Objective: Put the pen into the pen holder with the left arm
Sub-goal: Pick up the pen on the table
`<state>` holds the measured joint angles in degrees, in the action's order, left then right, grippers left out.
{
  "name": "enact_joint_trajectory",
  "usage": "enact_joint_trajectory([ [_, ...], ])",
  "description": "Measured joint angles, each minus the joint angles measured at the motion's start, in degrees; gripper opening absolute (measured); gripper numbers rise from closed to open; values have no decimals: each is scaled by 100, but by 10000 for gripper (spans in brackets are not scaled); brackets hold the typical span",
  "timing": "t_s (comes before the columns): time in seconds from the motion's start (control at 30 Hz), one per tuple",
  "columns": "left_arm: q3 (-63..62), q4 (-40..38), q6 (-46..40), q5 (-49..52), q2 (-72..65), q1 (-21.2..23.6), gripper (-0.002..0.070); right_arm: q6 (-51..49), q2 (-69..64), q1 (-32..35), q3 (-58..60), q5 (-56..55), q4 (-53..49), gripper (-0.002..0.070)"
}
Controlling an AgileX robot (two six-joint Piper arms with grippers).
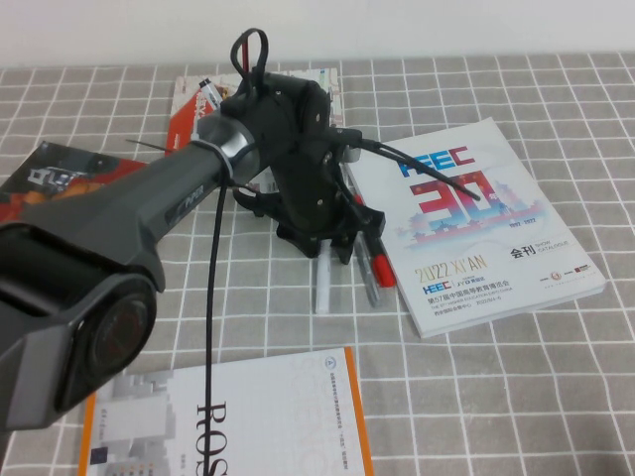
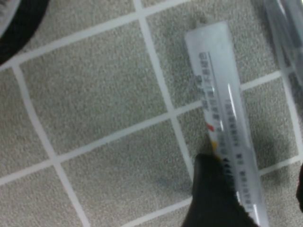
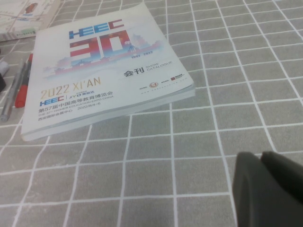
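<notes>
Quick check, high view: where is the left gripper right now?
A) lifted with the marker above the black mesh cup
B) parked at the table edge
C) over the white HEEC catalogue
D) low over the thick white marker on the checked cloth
D: the left gripper is down over the thick white marker, which lies flat on the grey checked cloth beside the white HEEC catalogue; the left wrist view shows a black finger against its barrel.

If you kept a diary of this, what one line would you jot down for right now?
stage: reaching | left tool: low over white pen, finger beside barrel | pen: flat on cloth | right tool: off to the side | pen holder: partly visible
</notes>
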<state>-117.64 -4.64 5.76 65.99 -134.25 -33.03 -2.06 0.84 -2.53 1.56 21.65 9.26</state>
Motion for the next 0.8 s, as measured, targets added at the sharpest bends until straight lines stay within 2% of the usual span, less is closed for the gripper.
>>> enact_joint_trajectory([
  [0.1,-81,13,0,103,-37,10,344,0,0,0,0,0,0,-15],
  [0.2,-107,152,0,228,-52,10,310,0,0,0,0,0,0,-15],
  [0.47,-165,400,-81,325,-85,10,111,0,0,0,0,0,0,-15],
  [0.67,-161,279,-504,396,17,20,106,0,0,0,0,0,0,-15],
  [0.8,-161,182,-730,432,542,-4,106,0,0,0,0,0,0,-15],
])
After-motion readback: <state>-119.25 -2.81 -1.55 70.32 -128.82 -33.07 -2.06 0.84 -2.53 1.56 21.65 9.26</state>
